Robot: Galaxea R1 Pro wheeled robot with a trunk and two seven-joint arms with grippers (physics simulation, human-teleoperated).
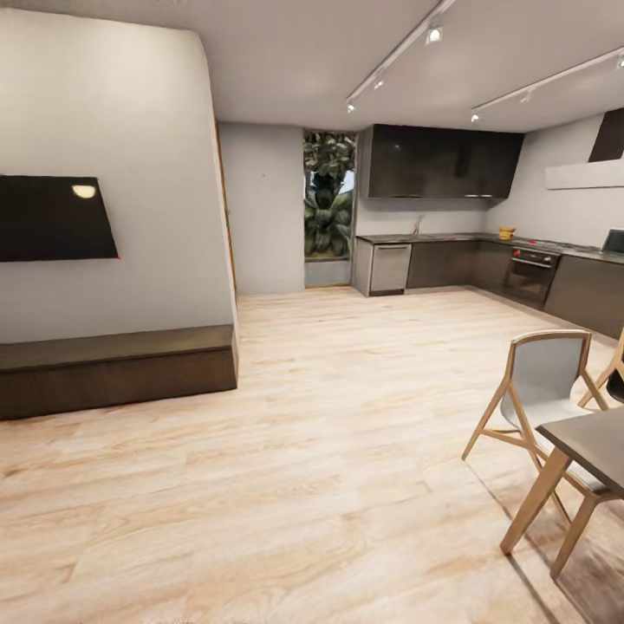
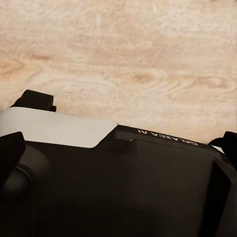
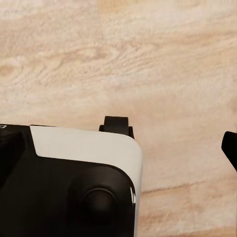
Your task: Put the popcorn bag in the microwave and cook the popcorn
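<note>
Now the robot should roll slowly across the floor [image 1: 329,451] toward the bag [image 1: 506,232] at upper right, missing the chair [image 1: 542,381]. Grippers: both open and empty.

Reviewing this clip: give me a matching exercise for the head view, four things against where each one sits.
Things:
1. television
2. popcorn bag
3. chair
4. plant

Places:
A. on the far countertop
B. beside the dark table, near right
C. mounted on the left wall
D. behind the tall window at the back

Pairs: 1-C, 2-A, 3-B, 4-D
</note>
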